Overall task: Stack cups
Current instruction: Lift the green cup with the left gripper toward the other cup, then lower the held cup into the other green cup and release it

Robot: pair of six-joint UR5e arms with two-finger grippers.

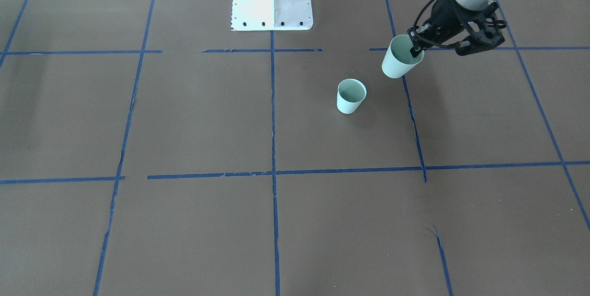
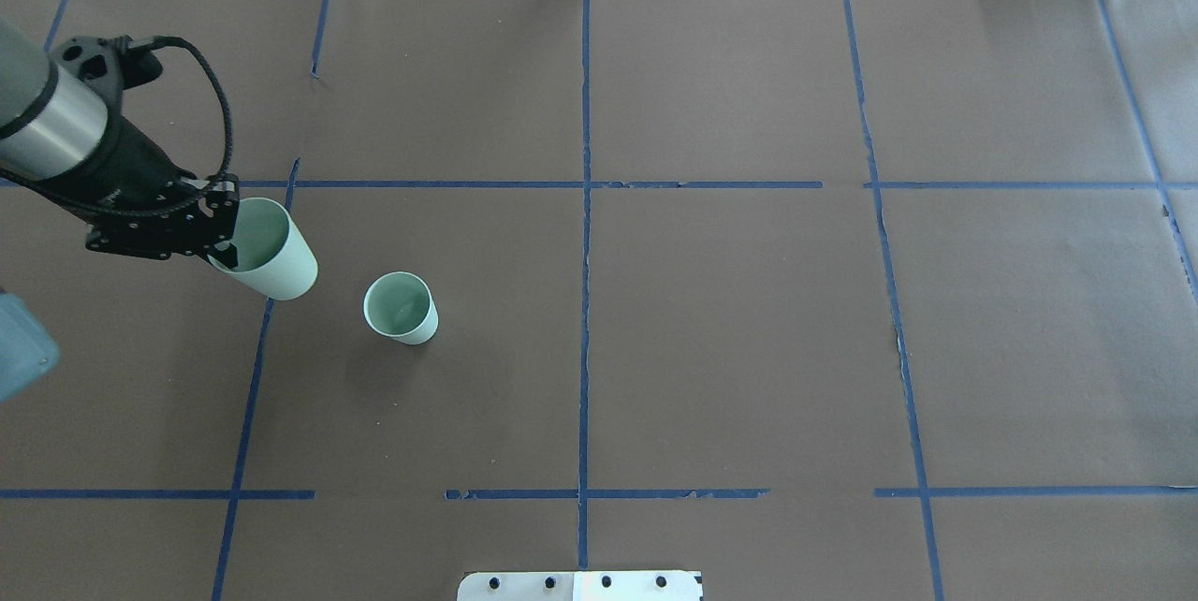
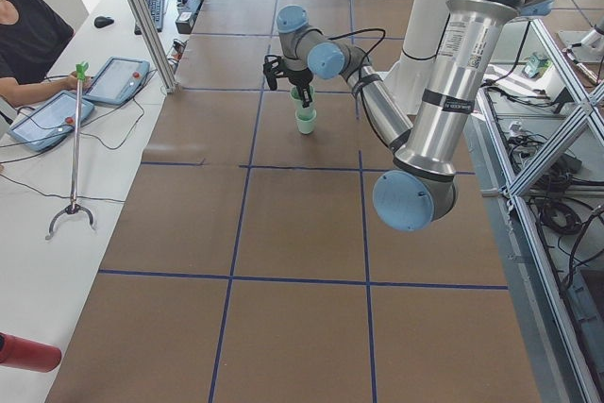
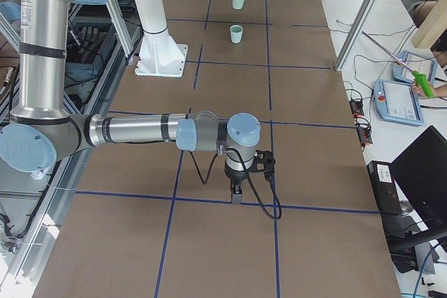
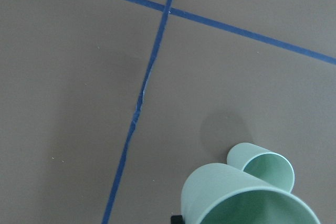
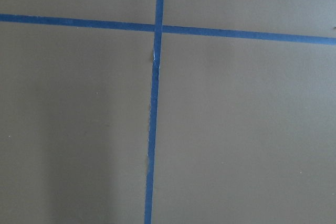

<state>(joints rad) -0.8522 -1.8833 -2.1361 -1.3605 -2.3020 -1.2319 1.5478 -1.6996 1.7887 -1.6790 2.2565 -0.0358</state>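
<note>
My left gripper (image 1: pixel 417 49) is shut on the rim of a pale mint-green cup (image 1: pixel 400 63), one finger inside and one outside. It holds the cup tilted above the table, which also shows in the overhead view (image 2: pixel 271 256) and the left wrist view (image 5: pixel 231 195). The second cup (image 1: pixel 351 96) stands upright and empty on the brown table, a short way from the held one toward the table's middle (image 2: pixel 401 308); it shows just beyond the held cup in the left wrist view (image 5: pixel 268 169). My right gripper (image 4: pixel 235 197) hangs low over the table far from both cups, and I cannot tell whether it is open or shut.
The table is covered in brown paper (image 2: pixel 730 329) with a grid of blue tape lines (image 2: pixel 584 208). The robot's white base plate (image 1: pixel 272 5) stands at the table's edge. An operator and tablets (image 3: pixel 57 110) are beside the far side.
</note>
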